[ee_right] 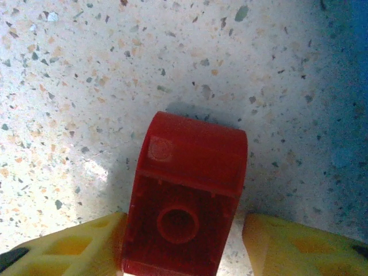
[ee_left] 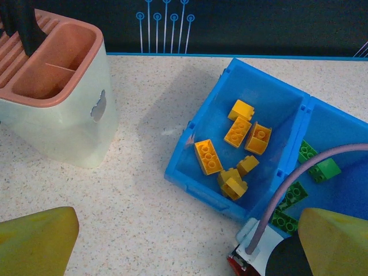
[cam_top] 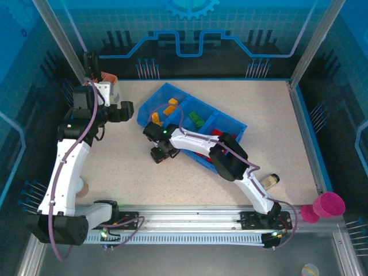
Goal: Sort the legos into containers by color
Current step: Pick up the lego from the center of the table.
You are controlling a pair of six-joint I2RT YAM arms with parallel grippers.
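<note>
Half-closed right fingers [ee_right: 63,253] straddle a stray red lego [ee_right: 187,190] on the bench [ee_right: 86,86], not yet clamping, likely for lifting; left fingers [ee_left: 34,241] hang wide and empty.

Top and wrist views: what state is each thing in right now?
Left gripper: open, empty.
Right gripper: open around red brick, one finger touching.
Red brick: on table outside tray, underside showing.
Tray: upright; yellow bricks and green bricks in separate compartments.
Holder: upright.
</note>
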